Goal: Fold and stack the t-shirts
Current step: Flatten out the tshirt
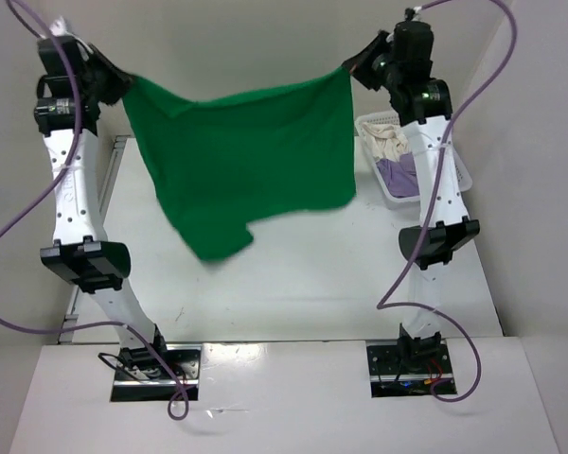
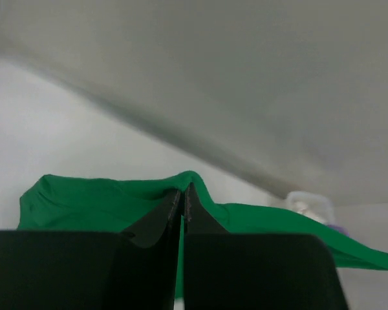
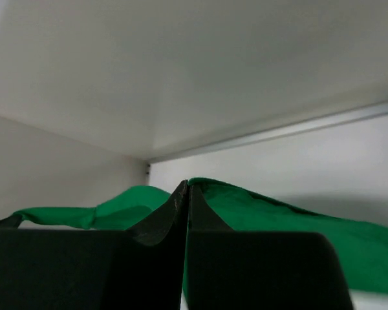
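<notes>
- Table (image 1: 293,284): a white surface filling the middle of the overhead view. No folded pile shows on it.
- Green t-shirt (image 1: 246,161): in the upper centre of the overhead view, hung in the air between the two arms. Its top edge sags in a shallow curve from upper left to upper right. The body hangs down, and one lower part trails to a point at lower left of the cloth. I cannot tell whether that low part touches the table.
- Basket (image 1: 377,121): at upper right, partly behind the right arm. It holds the lavender t-shirt (image 1: 398,175) and the cream t-shirt (image 1: 388,144), both bunched and neither folded.
- Left gripper (image 1: 121,83): at upper left, fingers pinched tight on the cloth edge. In the wrist view green shows on both sides of the closed tips.
- Right gripper (image 1: 353,66): at upper right, fingers likewise clamped on the opposite end of that edge.
- Step in hand, as I judge it: the first shirt is spread out before being laid down. The task is early, with folding and stacking not yet begun.
- Next move likely calls for both arms to descend together, keeping the edge taut, so the shirt lands flat on the table.
- Hard to make out: which edge is held, hem or shoulders. Both wrist views look sideways and slightly down, at the wall and the table, so the hanging body is cut off there. The basket's far side is hidden.
</notes>
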Robot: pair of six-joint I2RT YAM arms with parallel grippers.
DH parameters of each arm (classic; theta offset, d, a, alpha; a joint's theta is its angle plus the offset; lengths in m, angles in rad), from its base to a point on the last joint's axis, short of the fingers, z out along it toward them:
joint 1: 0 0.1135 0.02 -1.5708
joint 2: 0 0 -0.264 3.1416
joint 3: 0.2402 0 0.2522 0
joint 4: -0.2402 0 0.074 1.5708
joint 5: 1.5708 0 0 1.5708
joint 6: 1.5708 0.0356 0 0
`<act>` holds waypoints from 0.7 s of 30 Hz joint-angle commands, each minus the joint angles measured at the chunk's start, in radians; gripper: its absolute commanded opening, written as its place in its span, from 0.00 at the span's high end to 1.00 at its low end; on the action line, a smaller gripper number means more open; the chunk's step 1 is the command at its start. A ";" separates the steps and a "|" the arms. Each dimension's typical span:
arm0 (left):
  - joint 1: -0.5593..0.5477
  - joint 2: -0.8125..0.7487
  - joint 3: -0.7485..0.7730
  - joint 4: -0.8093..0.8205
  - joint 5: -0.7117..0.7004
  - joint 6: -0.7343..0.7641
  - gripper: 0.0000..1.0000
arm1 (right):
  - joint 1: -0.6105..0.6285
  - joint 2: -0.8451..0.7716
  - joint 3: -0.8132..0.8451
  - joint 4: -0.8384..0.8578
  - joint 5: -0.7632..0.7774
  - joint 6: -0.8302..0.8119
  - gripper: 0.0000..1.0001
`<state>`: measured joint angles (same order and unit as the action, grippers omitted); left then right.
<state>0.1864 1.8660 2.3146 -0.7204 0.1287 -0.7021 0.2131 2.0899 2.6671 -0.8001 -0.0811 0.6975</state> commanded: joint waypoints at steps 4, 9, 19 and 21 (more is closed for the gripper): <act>0.059 -0.093 0.187 0.220 0.158 -0.109 0.97 | -0.070 -0.160 0.064 0.127 -0.083 0.045 1.00; 0.059 -0.136 0.126 0.220 0.158 -0.085 0.97 | -0.080 -0.182 -0.024 0.136 -0.086 0.036 1.00; 0.059 -0.489 -0.665 0.335 0.089 0.023 0.97 | -0.080 -0.379 -0.872 0.303 -0.097 -0.070 1.00; 0.059 -0.534 -0.867 0.349 0.089 0.023 0.97 | -0.080 -0.418 -1.038 0.335 -0.077 -0.070 1.00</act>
<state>0.2428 1.4113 1.5993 -0.4202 0.2272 -0.7094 0.1349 1.7416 1.7695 -0.5213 -0.1833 0.6621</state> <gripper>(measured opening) 0.027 0.003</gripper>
